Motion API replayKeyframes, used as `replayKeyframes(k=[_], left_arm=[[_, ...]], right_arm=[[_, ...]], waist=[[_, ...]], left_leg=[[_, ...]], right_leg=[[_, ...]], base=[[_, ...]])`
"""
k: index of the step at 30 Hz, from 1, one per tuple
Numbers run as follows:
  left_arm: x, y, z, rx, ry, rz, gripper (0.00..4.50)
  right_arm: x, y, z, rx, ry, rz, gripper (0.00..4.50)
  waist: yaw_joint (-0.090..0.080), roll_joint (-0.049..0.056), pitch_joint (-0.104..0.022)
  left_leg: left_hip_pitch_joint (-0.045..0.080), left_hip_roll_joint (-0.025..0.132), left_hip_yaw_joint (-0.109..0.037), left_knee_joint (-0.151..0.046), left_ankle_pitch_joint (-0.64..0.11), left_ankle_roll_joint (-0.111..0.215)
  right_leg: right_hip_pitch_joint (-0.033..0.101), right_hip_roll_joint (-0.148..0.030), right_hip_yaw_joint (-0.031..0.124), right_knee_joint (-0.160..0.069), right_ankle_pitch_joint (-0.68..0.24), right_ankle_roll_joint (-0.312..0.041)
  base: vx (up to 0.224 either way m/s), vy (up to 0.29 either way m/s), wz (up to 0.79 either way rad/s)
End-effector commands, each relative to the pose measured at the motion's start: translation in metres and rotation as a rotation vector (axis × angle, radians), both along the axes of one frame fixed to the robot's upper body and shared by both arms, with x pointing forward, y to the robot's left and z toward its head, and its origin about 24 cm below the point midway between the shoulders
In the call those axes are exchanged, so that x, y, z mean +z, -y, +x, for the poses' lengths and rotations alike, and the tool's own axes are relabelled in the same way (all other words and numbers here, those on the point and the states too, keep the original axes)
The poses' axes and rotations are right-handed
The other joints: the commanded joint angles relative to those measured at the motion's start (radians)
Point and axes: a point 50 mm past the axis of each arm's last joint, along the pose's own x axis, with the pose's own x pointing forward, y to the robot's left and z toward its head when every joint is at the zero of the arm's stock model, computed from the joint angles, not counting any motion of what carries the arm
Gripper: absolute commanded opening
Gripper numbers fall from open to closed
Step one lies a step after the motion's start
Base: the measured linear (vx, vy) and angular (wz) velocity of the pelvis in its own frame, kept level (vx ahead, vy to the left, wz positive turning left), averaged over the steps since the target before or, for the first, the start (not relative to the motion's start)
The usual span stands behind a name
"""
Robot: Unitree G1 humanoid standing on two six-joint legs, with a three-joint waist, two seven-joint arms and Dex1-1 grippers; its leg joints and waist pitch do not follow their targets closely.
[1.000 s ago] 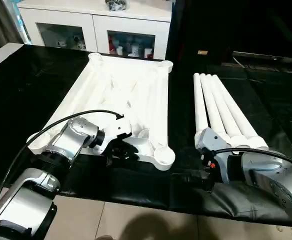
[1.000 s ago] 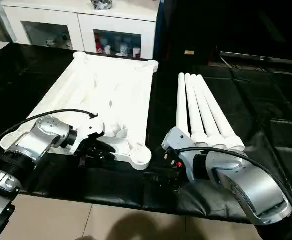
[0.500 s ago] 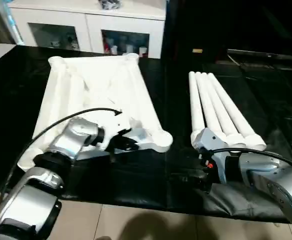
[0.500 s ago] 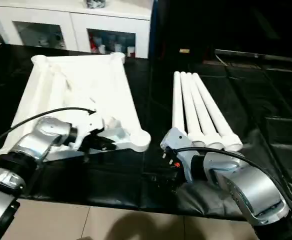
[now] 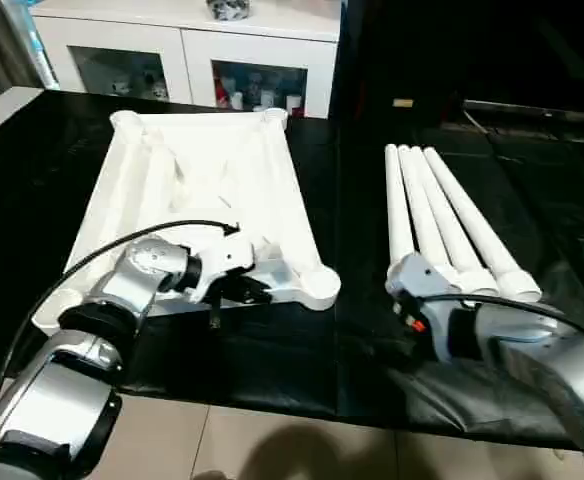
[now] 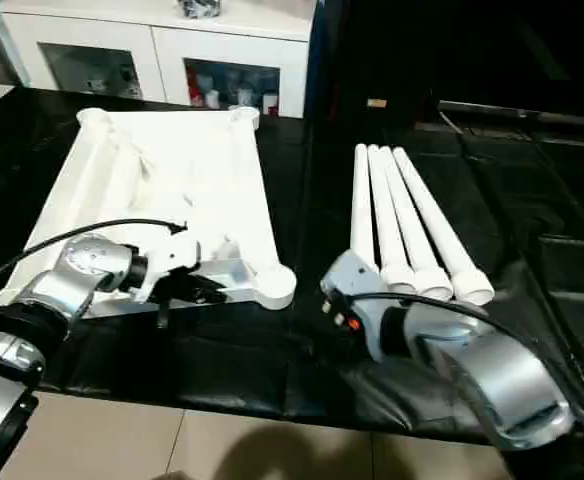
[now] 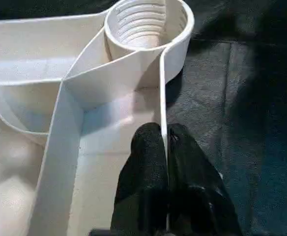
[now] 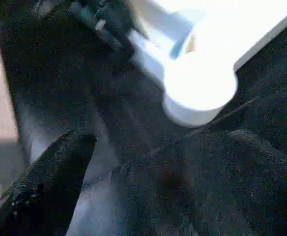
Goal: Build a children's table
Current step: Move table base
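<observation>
Tabletop [image 5: 207, 190], white plastic, lies underside up on the black cloth [image 5: 272, 360], ribbed inside, with a round socket at each corner. Left gripper [image 7: 165, 147] has its two black fingers closed on the thin upright rim wall of the tabletop's near edge, one finger on either side of it. Just ahead of the jaws along that rim stands the near corner socket [image 7: 148, 22], a short open cylinder with ridged rings inside. Beside the inner finger runs a smooth sloped rib; a curved rib sits farther in.

Four legs [image 5: 442, 215], long white tapered round tubes, lie side by side and touching on the cloth, well apart from the left jaws and off to their right, thick ends toward the robot. Right gripper [image 8: 148, 162] sits low over the cloth near those thick ends; its two black fingers stand spread apart, holding nothing, with the near corner socket seen beyond them.

Cloth is matte, wrinkled, dark. A black cable [image 5: 92, 255] arcs over the left forearm. Beyond the tabletop stands a white cabinet [image 5: 187, 55] with glass doors, small items inside. No writing readable.
</observation>
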Motion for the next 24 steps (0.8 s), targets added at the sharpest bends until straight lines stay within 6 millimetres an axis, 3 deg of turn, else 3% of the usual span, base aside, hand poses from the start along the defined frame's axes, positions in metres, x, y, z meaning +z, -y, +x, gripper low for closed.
replayKeyframes(k=[1, 3, 4, 6, 8, 9, 10, 12, 13, 14, 17, 18, 19, 20, 21, 22, 23, 24], left_arm=[[0.022, 0.000, 0.008, -0.004, 0.065, -0.057, 0.55], [0.027, -0.003, 0.009, 0.004, 0.072, -0.074, 0.63], [0.032, -0.006, 0.010, 0.007, 0.075, -0.090, 0.63], [0.039, -0.009, 0.011, 0.012, 0.078, -0.111, 0.95], [0.046, -0.014, 0.011, 0.022, 0.085, -0.133, 0.97], [0.051, -0.016, 0.010, 0.037, 0.089, -0.166, 1.19], [0.052, -0.016, 0.010, 0.040, 0.089, -0.172, 1.34], [0.059, -0.018, 0.008, 0.075, 0.086, -0.244, 1.39], [0.062, -0.019, 0.007, 0.089, 0.085, -0.274, 1.48], [0.064, -0.019, 0.006, 0.111, 0.081, -0.299, 1.48], [0.067, -0.019, 0.001, 0.130, 0.080, -0.309, 1.85], [0.068, -0.017, -0.007, 0.155, 0.081, -0.313, 1.88], [0.069, -0.016, -0.009, 0.165, 0.088, -0.316, 1.95], [0.070, -0.015, -0.013, 0.182, 0.098, -0.321, 2.04], [0.072, -0.015, -0.016, 0.200, 0.104, -0.324, 2.17], [0.072, -0.015, -0.016, 0.200, 0.104, -0.324, 2.24], [0.073, -0.015, -0.020, 0.215, 0.110, -0.324, 2.24], [0.075, -0.015, -0.024, 0.226, 0.114, -0.323, 2.29]], right_arm=[[0.012, 0.009, 0.010, -0.082, 0.028, 0.021, 4.50], [0.015, 0.009, 0.015, -0.116, 0.042, 0.040, 4.50], [0.018, 0.010, 0.022, -0.165, 0.052, 0.059, 4.50], [0.019, 0.010, 0.031, -0.241, 0.053, 0.067, 4.50], [0.020, 0.006, 0.039, -0.275, 0.056, 0.059, 4.50], [0.018, 0.006, 0.047, -0.321, 0.053, -0.009, 4.50], [0.017, 0.006, 0.048, -0.329, 0.053, -0.020, 4.50], [0.020, 0.003, 0.063, -0.394, 0.074, -0.032, 4.50], [0.021, 0.002, 0.071, -0.425, 0.079, -0.022, 4.50], [0.023, 0.000, 0.080, -0.464, 0.087, -0.018, 4.50], [0.024, -0.001, 0.095, -0.525, 0.089, -0.017, 4.50], [0.024, -0.003, 0.114, -0.596, 0.097, -0.015, 4.50], [0.023, -0.003, 0.121, -0.619, 0.092, -0.018, 4.50], [0.020, -0.003, 0.129, -0.651, 0.082, -0.024, 4.50], [0.019, -0.002, 0.133, -0.673, 0.081, -0.037, 4.50], [0.019, -0.002, 0.133, -0.673, 0.081, -0.037, 4.50], [0.016, -0.001, 0.138, -0.694, 0.083, -0.057, 4.50], [0.014, 0.001, 0.141, -0.720, 0.085, -0.077, 4.50]], waist=[[0.003, 0.011, -0.071], [0.003, 0.011, -0.071], [0.002, 0.000, -0.070], [0.004, 0.006, -0.070], [0.001, 0.012, -0.070], [-0.001, 0.015, -0.068], [-0.001, 0.025, -0.068], [-0.002, 0.019, -0.069], [-0.004, 0.032, -0.071], [-0.007, 0.026, -0.073], [-0.009, 0.030, -0.070], [-0.004, 0.027, -0.069], [-0.014, 0.028, -0.071], [-0.011, 0.033, -0.073], [-0.012, 0.022, -0.071], [-0.011, 0.027, -0.072], [-0.006, 0.019, -0.072], [-0.006, 0.021, -0.075]], left_leg=[[0.019, 0.032, -0.010, -0.067, -0.093, -0.036], [0.020, 0.032, -0.008, -0.066, -0.089, -0.036], [0.019, 0.031, -0.006, -0.067, -0.088, -0.034], [0.021, 0.031, -0.007, -0.068, -0.090, -0.040], [0.023, 0.031, -0.007, -0.070, -0.103, -0.055], [0.024, 0.031, -0.007, -0.071, -0.105, -0.068], [0.024, 0.029, -0.008, -0.070, -0.106, -0.077], [0.023, 0.028, -0.005, -0.070, -0.109, -0.086], [0.024, 0.027, -0.006, -0.069, -0.108, -0.092], [0.021, 0.026, -0.006, -0.067, -0.114, -0.100], [0.018, 0.024, -0.003, -0.067, -0.115, -0.100], [0.018, 0.023, -0.001, -0.067, -0.101, -0.095], [0.012, 0.026, -0.006, -0.068, -0.100, -0.097], [0.018, 0.026, -0.002, -0.064, -0.103, -0.103], [0.013, 0.024, 0.000, -0.065, -0.095, -0.098], [0.013, 0.024, -0.001, -0.063, -0.087, -0.094], [0.013, 0.022, 0.002, -0.062, -0.064, -0.078], [0.008, 0.025, -0.003, -0.063, -0.047, -0.072]], right_leg=[[0.050, -0.070, 0.035, -0.053, 0.107, -0.263], [0.048, -0.071, 0.035, -0.052, 0.128, -0.278], [0.049, -0.070, 0.035, -0.053, 0.124, -0.277], [0.046, -0.073, 0.034, -0.051, 0.099, -0.275], [0.044, -0.072, 0.033, -0.052, 0.072, -0.272], [0.042, -0.069, 0.032, -0.052, 0.068, -0.267], [0.042, -0.069, 0.031, -0.050, 0.069, -0.268], [0.045, -0.068, 0.033, -0.050, 0.080, -0.265], [0.039, -0.069, 0.031, -0.048, 0.092, -0.269], [0.043, -0.070, 0.031, -0.045, 0.092, -0.276], [0.042, -0.066, 0.033, -0.049, 0.079, -0.273], [0.045, -0.062, 0.033, -0.049, 0.099, -0.261], [0.045, -0.067, 0.032, -0.042, 0.104, -0.265], [0.040, -0.067, 0.032, -0.044, 0.094, -0.268], [0.045, -0.062, 0.032, -0.047, 0.099, -0.268], [0.044, -0.061, 0.032, -0.043, 0.111, -0.269], [0.045, -0.055, 0.031, -0.043, 0.144, -0.259], [0.048, -0.061, 0.028, -0.036, 0.165, -0.263]], base=[[0.000, 0.000, 0.00], [0.000, 0.000, 0.00], [0.000, 0.000, 0.00], [0.000, 0.000, 0.00], [0.000, 0.000, 0.00], [0.000, 0.000, 0.00], [0.000, 0.000, 0.00], [0.000, 0.000, 0.00], [0.000, 0.000, 0.00], [0.000, 0.000, 0.00], [0.000, 0.000, 0.00], [0.000, 0.000, 0.00], [0.000, 0.000, 0.00], [0.000, 0.000, 0.00], [0.000, 0.000, 0.00], [0.000, 0.000, 0.00], [0.000, 0.000, 0.00], [0.000, 0.000, 0.00]])
